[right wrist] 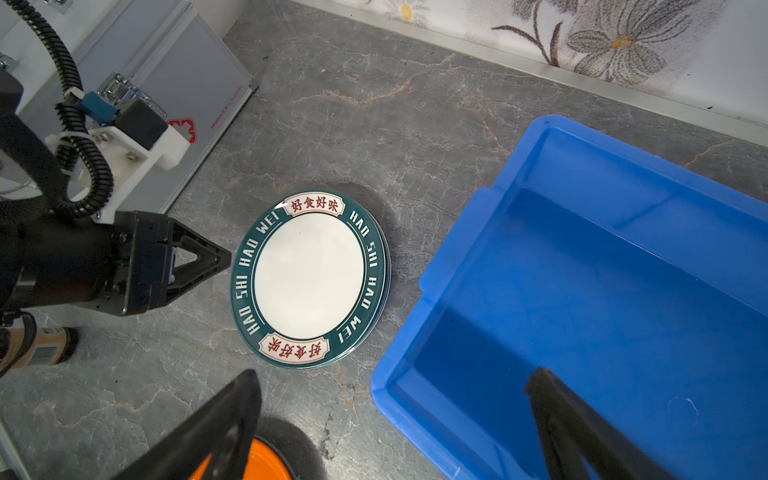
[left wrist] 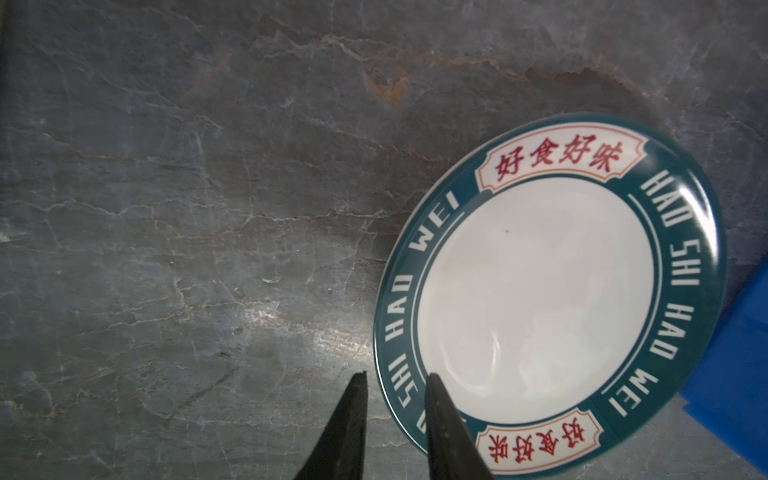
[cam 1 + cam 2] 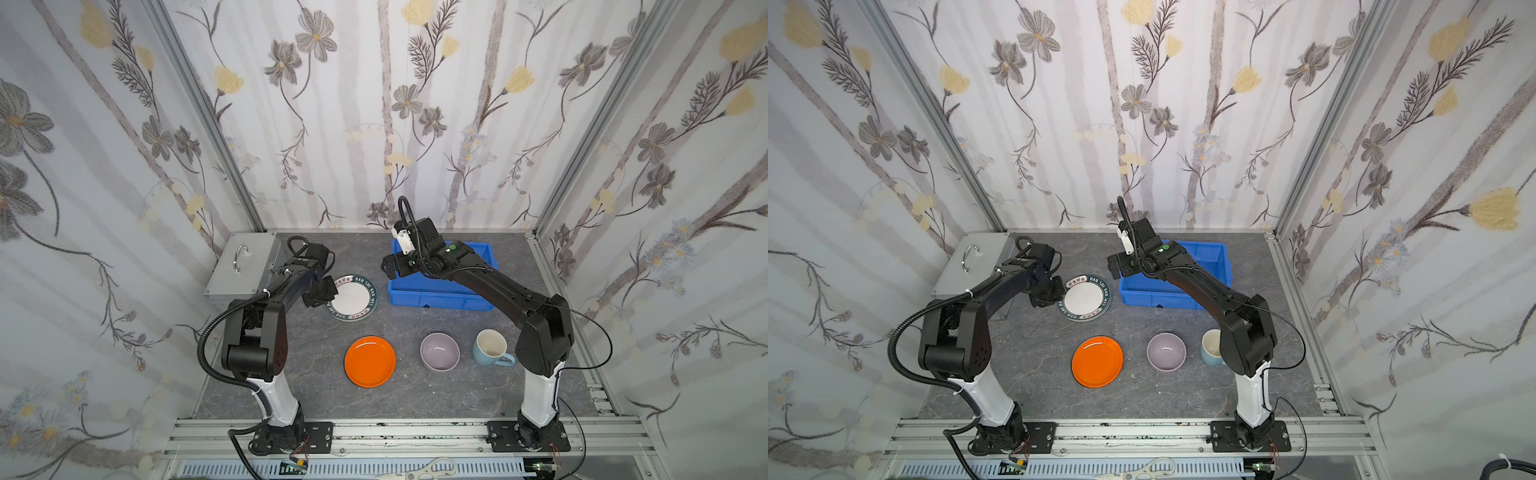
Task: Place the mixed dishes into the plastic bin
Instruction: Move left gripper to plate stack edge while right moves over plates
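Now, your left claw, narrowed but gripping nothing, straddles the rim of the plate on the bench beside the bin; right claw wide, empty. A shallow bite could let it slip.

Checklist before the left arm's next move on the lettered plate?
1. Left gripper straddles lettered plate rim: ok.
2. Rim clamped: not ok, gap shows.
3. Single plate: cannot tell; a second rim seems to show beneath.
4. Blue bin empty: ok where visible.
5. Route to bin clear: not ok; open right gripper hangs at its plate-side edge.
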`<move>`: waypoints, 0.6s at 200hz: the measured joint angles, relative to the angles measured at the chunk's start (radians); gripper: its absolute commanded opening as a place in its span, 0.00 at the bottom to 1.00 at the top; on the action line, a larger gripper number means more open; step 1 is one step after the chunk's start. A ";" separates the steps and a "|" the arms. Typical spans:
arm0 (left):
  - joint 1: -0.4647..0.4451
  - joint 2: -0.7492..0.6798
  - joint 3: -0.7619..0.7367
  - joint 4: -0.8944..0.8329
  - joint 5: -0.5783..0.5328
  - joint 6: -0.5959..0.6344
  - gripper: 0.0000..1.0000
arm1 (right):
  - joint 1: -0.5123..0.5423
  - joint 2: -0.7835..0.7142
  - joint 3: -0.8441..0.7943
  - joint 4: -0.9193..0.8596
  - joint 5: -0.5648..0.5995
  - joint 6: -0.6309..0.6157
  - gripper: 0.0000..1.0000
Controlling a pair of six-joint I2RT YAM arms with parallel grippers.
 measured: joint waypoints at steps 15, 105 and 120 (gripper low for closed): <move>0.010 0.016 -0.004 0.015 0.001 0.000 0.26 | 0.000 0.002 0.000 -0.010 0.000 -0.007 1.00; 0.039 0.125 0.039 0.079 0.052 0.000 0.16 | 0.001 0.002 0.000 -0.043 0.016 -0.030 1.00; 0.040 0.129 0.046 0.082 0.055 0.000 0.14 | 0.001 0.002 0.000 -0.049 0.023 -0.030 1.00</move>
